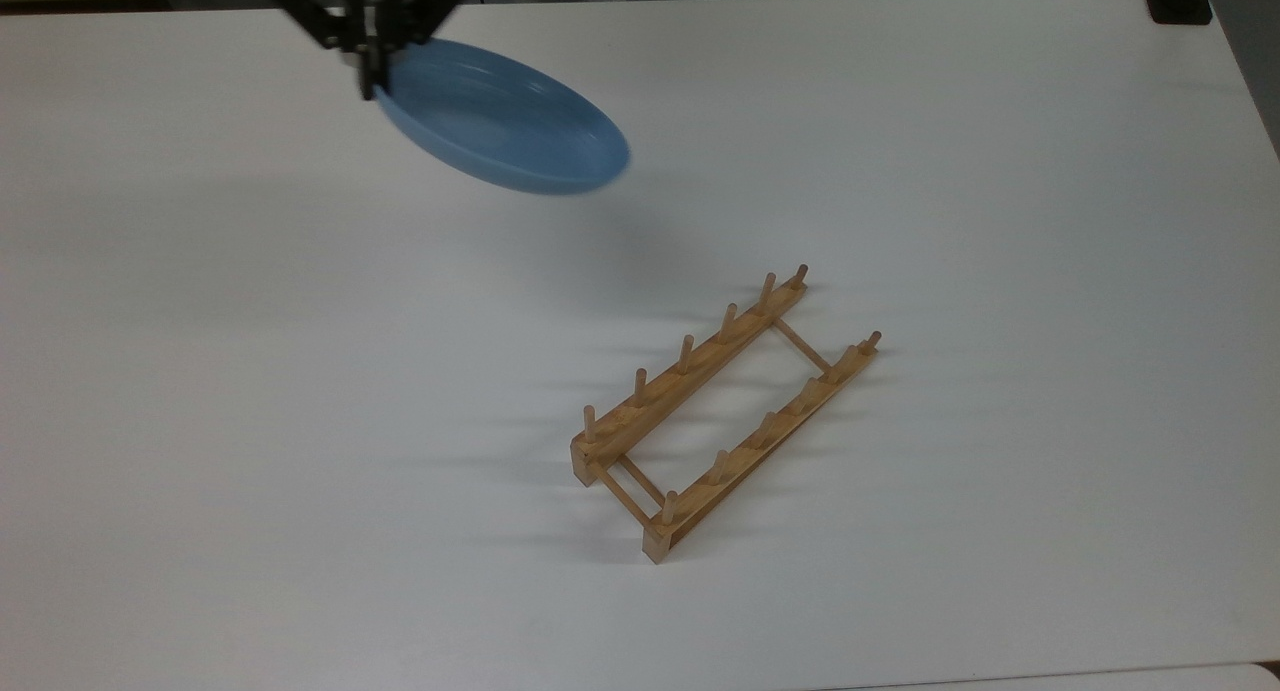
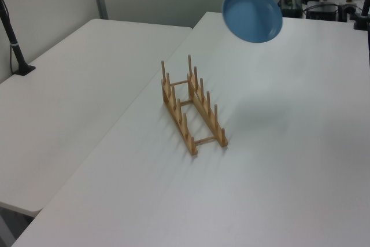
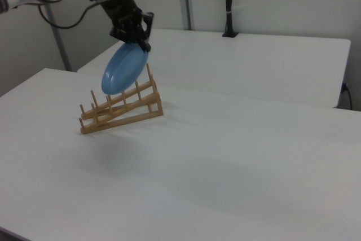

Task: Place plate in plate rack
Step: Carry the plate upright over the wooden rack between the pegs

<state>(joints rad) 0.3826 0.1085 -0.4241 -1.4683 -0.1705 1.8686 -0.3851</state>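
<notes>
Above the table (image 1: 900, 171) — plate (image 1: 505, 116) hangs tilted, rim pinched in jaws, apart from plate rack (image 1: 722, 411).

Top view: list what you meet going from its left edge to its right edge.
claw → plate gripped at its rim and lifted off the table → plate rack → black mount base at the table's far corner
</notes>
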